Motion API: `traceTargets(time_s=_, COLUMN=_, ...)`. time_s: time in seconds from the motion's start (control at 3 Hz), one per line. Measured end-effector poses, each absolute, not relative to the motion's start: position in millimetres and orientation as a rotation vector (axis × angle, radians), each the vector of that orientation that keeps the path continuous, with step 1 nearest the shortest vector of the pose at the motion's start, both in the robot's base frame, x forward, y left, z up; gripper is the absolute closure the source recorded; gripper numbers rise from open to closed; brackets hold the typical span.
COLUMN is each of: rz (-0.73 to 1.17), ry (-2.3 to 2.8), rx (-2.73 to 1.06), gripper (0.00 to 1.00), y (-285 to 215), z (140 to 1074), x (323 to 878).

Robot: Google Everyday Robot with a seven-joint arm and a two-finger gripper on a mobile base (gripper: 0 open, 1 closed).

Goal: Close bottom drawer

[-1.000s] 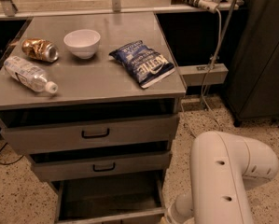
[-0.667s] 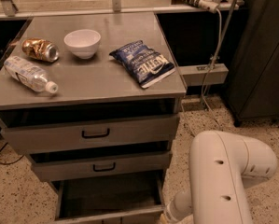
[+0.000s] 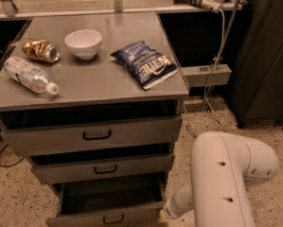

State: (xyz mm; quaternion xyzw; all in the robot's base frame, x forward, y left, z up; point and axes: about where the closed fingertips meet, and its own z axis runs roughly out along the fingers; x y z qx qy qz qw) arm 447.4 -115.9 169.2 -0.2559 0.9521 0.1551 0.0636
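Bottom drawer (image 3: 86, 216) pushed partly in, open toward camera, front crosswise; end effector near bottom of frame, grip untellable.

- The single camera looks steeply down from above and in front of the cabinet (image 3: 108, 82), facing its top and drawer fronts.
- It sits close: the robot's arm (image 3: 226, 183) fills the lower right.
- The gripper seems to lie just above the bottom edge, beside the bottom drawer (image 3: 112, 195).
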Motion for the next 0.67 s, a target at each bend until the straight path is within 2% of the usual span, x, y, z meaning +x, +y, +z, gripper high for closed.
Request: traceTargets(time_s=0.67, rz=0.466, ry=2.84, rx=-0.779, gripper=1.0, y=-101.4, z=173.7, x=471.7)
